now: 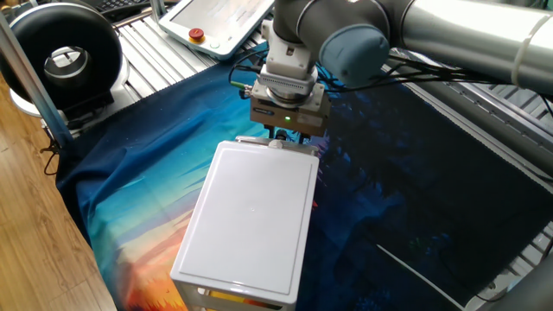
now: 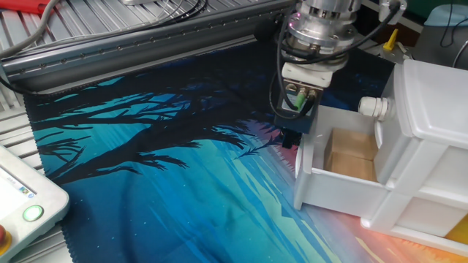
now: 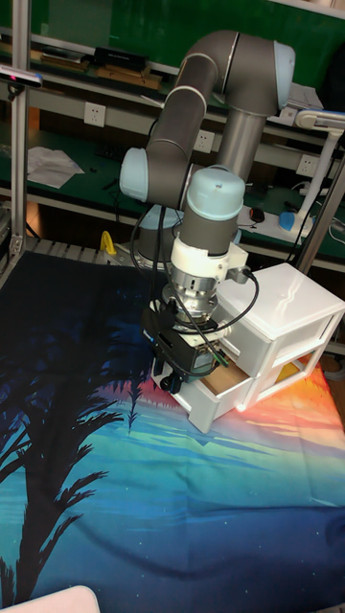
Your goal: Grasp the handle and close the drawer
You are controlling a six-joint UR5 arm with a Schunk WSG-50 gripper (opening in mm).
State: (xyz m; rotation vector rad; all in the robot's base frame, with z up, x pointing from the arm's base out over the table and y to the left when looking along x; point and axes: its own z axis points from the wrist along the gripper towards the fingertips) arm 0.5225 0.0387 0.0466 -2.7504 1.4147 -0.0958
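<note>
On the bench's printed cloth point(image 2: 146, 183), the drawer point(image 2: 344, 164) stands pulled out of its white box, with the claw point(image 2: 291, 139) low against the outer face of the front panel; it is partly open. The handle point(image 2: 373, 107) is a small smooth plastic knob. It looks slippery and light, so I judge it wants a square pinch and a gentle push.

One claw point(image 2: 291, 139), one white drawer point(image 2: 344, 172) just beside it with one handle point(image 2: 373, 107), one patterned cloth point(image 2: 161, 183) beneath, one pendant point(image 1: 220, 22) and one black round fan point(image 1: 65, 60) well beyond.
</note>
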